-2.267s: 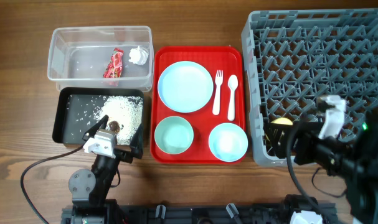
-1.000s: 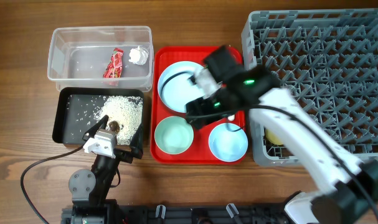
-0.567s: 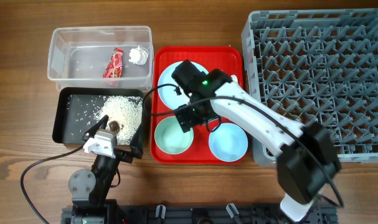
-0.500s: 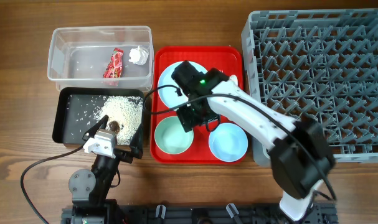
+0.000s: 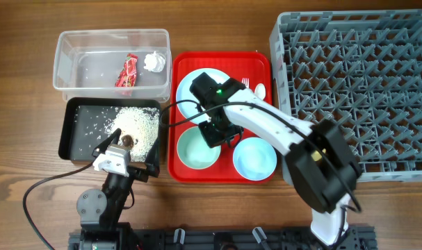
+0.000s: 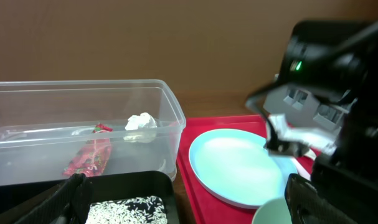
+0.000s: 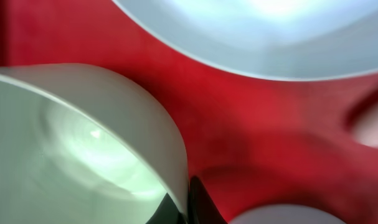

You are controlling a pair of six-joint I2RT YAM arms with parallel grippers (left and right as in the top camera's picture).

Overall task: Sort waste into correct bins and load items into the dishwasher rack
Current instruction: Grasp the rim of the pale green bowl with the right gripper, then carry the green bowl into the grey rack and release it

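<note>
My overhead camera looks straight down on the whole table (image 5: 23,104). My left wrist camera sits low near the front-left corner, facing the far edge. My right wrist camera is pressed close and blurred, probably against the rim of the mint bowl (image 7: 83,143). All three share the plate (image 5: 186,90).

Robot test bench: wooden tabletop (image 5: 30,139), arm mounts (image 5: 92,206), cable (image 5: 44,184).

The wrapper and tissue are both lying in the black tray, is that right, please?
Not quite: the overhead view shows the wrapper and tissue both lying in the clear tub, not the black tray.
</note>
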